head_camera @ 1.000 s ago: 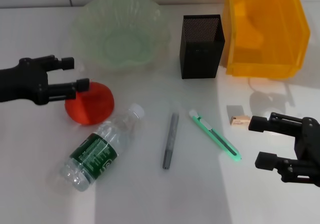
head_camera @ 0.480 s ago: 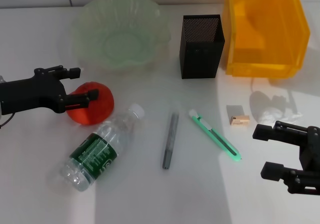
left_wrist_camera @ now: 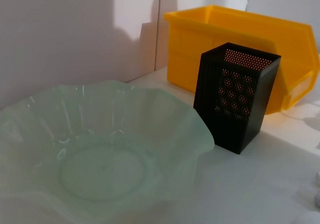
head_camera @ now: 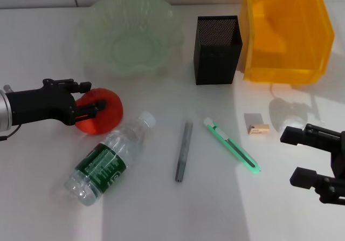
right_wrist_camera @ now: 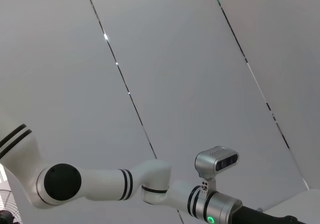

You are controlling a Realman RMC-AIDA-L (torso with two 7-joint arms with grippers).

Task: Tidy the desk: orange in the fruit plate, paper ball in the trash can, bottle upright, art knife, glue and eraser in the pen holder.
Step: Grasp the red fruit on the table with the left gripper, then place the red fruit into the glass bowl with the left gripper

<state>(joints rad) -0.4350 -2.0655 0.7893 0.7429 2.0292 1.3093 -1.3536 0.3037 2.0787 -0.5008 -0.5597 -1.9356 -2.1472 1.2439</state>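
Note:
The orange (head_camera: 105,114) lies on the white desk in front of the green fruit plate (head_camera: 129,36) (left_wrist_camera: 100,159). My left gripper (head_camera: 89,96) is open, its fingers over the orange's left part. The bottle (head_camera: 108,163) lies on its side. To its right lie a grey glue stick (head_camera: 183,150) and the green art knife (head_camera: 232,152). The eraser (head_camera: 257,127) rests near the white paper ball (head_camera: 294,120). The black mesh pen holder (head_camera: 217,49) (left_wrist_camera: 237,103) stands beside the yellow trash can (head_camera: 283,31) (left_wrist_camera: 240,38). Low at the right, my right gripper (head_camera: 297,156) is open and holds nothing.
The desk's back edge meets a white wall just behind the plate and bin. The right wrist view shows only a panelled surface and another white robot arm (right_wrist_camera: 125,184).
My left gripper has moved down and inward onto the orange, still open. The right gripper has barely moved.

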